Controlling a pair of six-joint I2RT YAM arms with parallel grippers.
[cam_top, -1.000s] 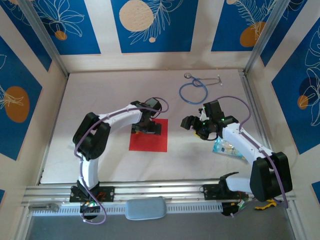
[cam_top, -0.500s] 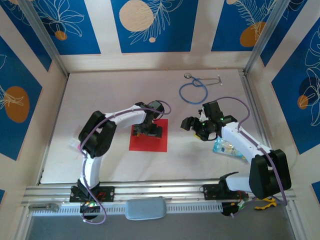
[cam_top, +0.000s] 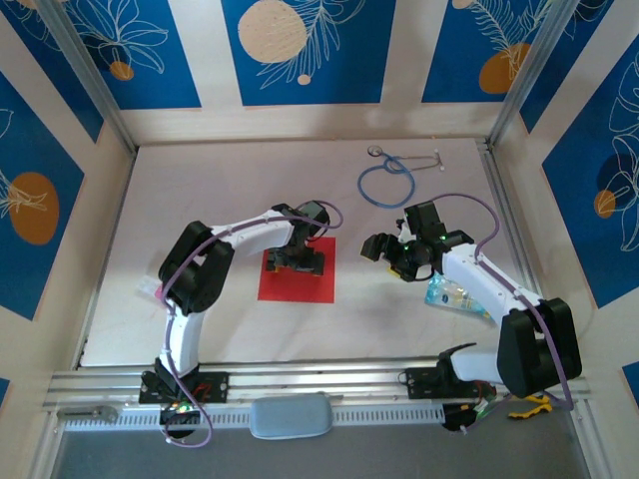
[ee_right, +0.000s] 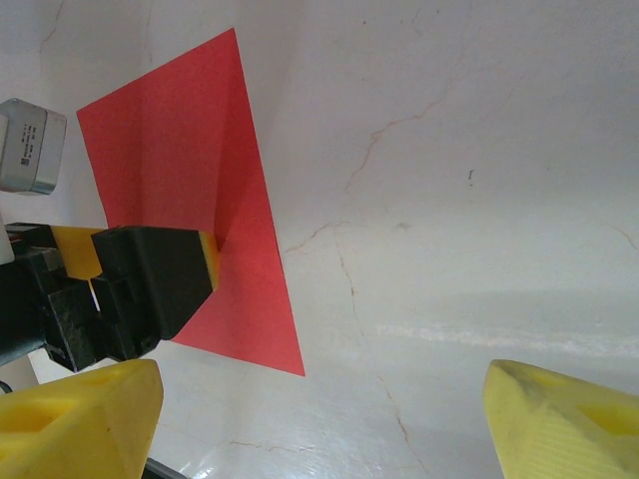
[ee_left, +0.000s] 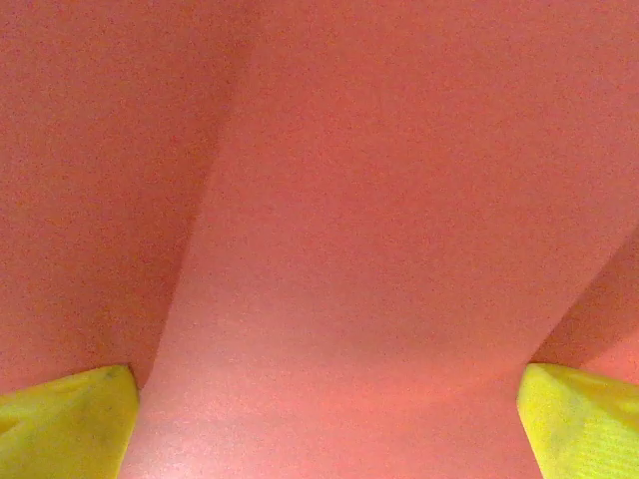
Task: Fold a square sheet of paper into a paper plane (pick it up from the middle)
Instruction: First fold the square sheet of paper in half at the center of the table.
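White tabletop (cam_top: 200,190), blue-and-cream patterned walls (cam_top: 150,60) around it. Hidden bits: from above, the left gripper (cam_top: 296,261) sits over the middle of the bright red square sheet of paper (cam_top: 300,287), covering its centre and part of the far edge. Left wrist view: sheet runs off every side. Half covered under the right arm is a clear-and-blue plastic item (cam_top: 451,295), can't identify. Sheet is square, so no long axis; edges roughly parallel to the table's. Flat, matte, unmarked; one faint tonal line, crease or shadow, can't tell. Left jaws spread wide, yellow fingertips (ee_left: 65,424) down at the paper, nothing pinched. Near the sheet's right side the right gripper (cam_top: 387,257) hangs open, empty. Far right lies a thin blue stethoscope (cam_top: 386,183).
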